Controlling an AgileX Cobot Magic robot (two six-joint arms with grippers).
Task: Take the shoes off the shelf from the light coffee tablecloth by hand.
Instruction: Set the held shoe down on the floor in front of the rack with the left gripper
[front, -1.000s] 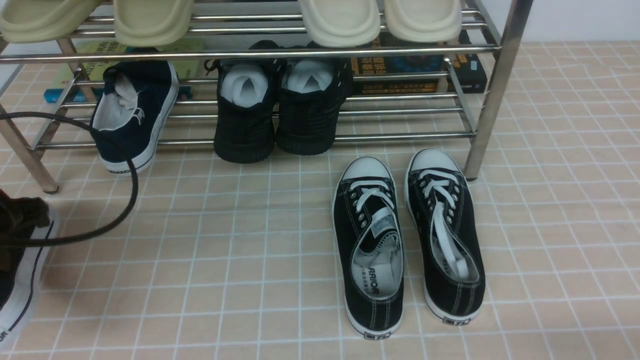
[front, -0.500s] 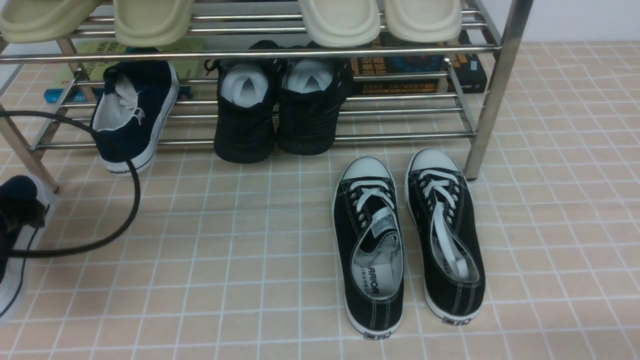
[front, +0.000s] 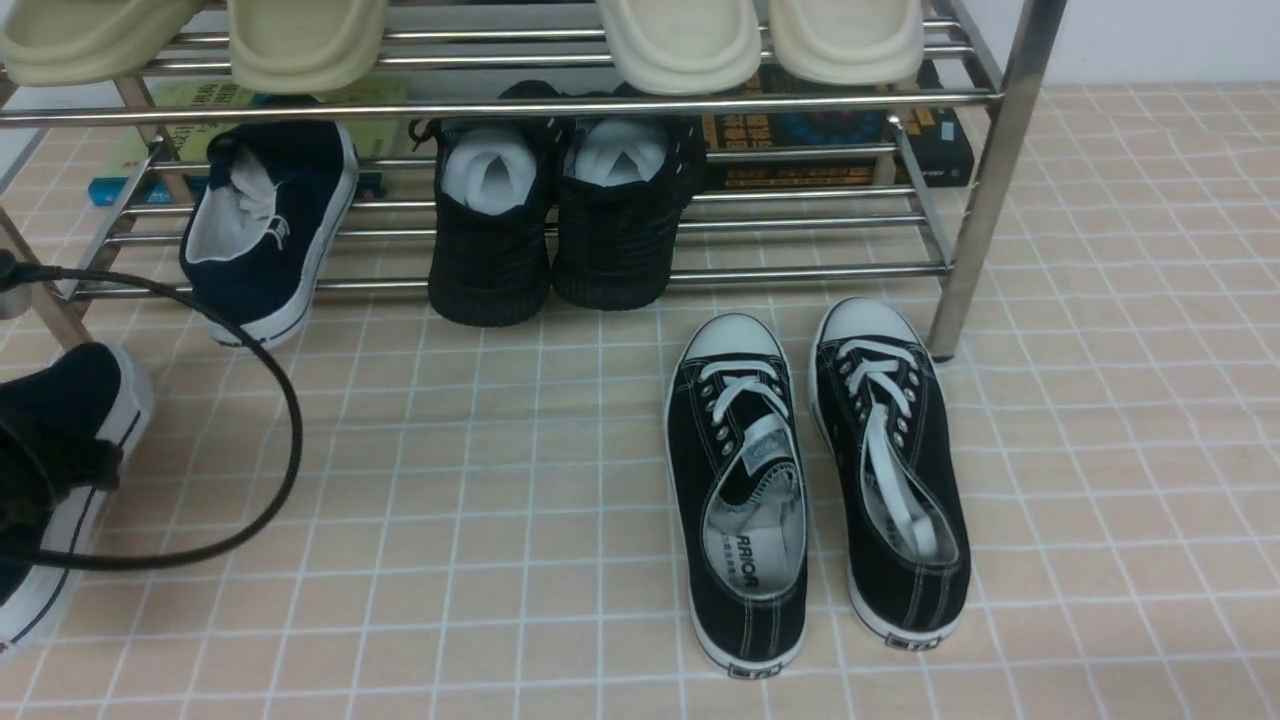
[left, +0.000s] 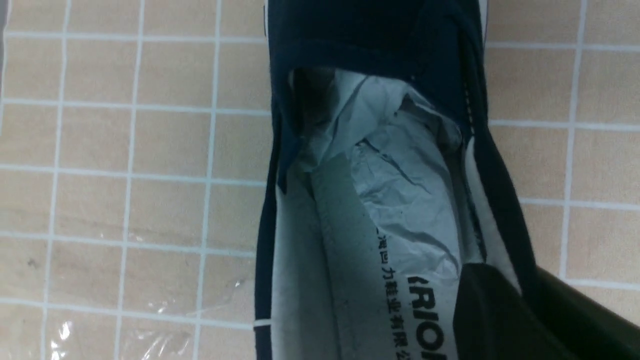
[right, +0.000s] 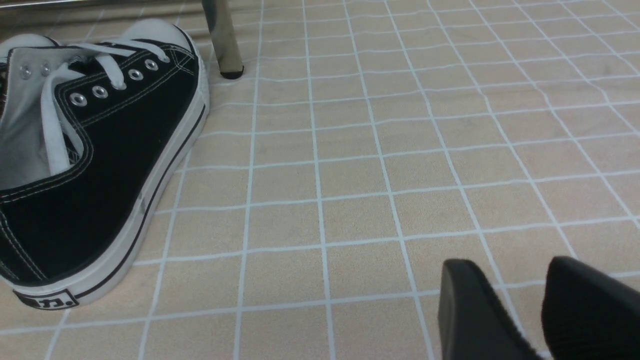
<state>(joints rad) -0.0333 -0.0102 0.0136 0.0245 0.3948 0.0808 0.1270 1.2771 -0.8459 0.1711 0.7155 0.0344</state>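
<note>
One navy slip-on shoe (front: 70, 430) with a white sole hangs at the far left over the light coffee tablecloth (front: 480, 480). My left gripper (left: 525, 300) is shut on its side wall. One finger is inside on the white lining and the other is outside. In the front view that gripper (front: 35, 480) is mostly cut off by the frame edge. The other navy shoe (front: 265, 230) sits on the lower tier of the chrome shelf (front: 800, 272), heel overhanging the front tube. My right gripper (right: 520, 280) hovers low over bare cloth, part open, with nothing between its fingers.
A black lace-up pair (front: 815, 480) stands on the cloth in front of the shelf's right leg (front: 985, 190). An all-black pair (front: 555, 220) sits mid-shelf. Cream slippers (front: 680, 40) lie on the upper tier and books (front: 830, 140) lie behind. A black cable (front: 280, 420) loops at the left.
My left gripper has carried the navy shoe rightward and further into view at the left edge, and the cable loop has shifted with it. Everything else stays still.
</note>
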